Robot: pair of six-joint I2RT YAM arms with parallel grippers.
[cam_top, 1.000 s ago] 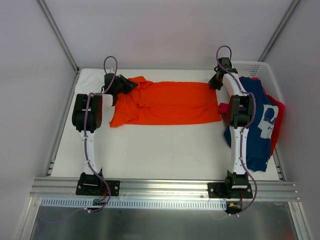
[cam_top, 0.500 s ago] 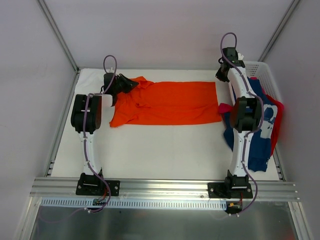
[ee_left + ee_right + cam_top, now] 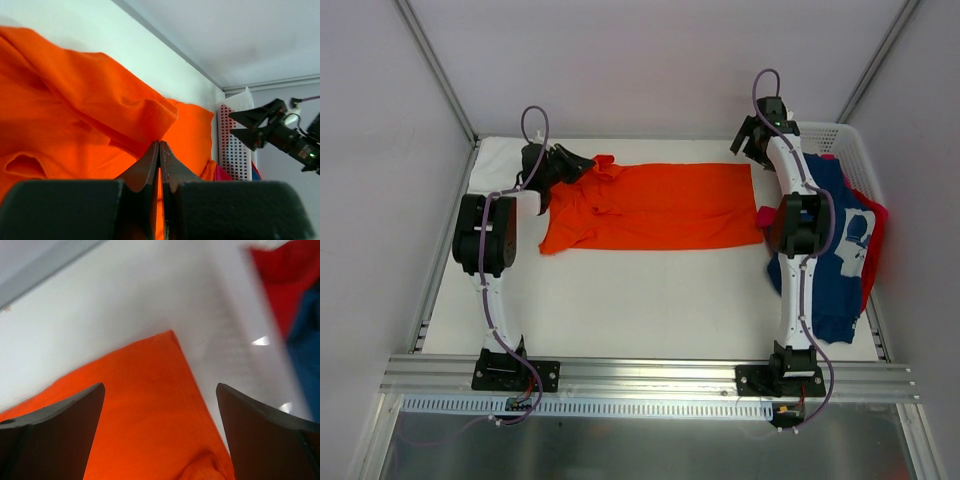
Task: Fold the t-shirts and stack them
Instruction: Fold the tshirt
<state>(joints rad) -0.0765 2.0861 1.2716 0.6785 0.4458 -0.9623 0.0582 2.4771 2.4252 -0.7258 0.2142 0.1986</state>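
- The orange shirt [image 3: 660,205] lies spread across the far half of the bench [image 3: 640,300], its length running left to right. Its far edge sits close to the bench's far edge, and the near half of the bench in front of it is bare white.
- The shirt's right hem is straight and its far right corner lies flat. The left end, with collar and sleeves, is rumpled and bunched.
- The left end effector [image 3: 570,165] is at that far left end, fingers together and clamped on a fold of the orange cloth.
- The right end effector [image 3: 748,140] hangs over the shirt's far right corner, fingers wide apart, gripping nothing.
- Just right of the hem stands the right arm [image 3: 798,260], and beyond it a white lattice basket [image 3: 840,135] sits along the bench's right edge.
- A navy shirt [image 3: 832,290] with white print spills out of the basket toward the near side. A pink-red shirt [image 3: 878,225] shows beneath it on the right.
- Plain pale walls [image 3: 640,60] close in on the left, far and right sides.
- A metal rail [image 3: 650,375] runs along the near edge, carrying both arm bases.
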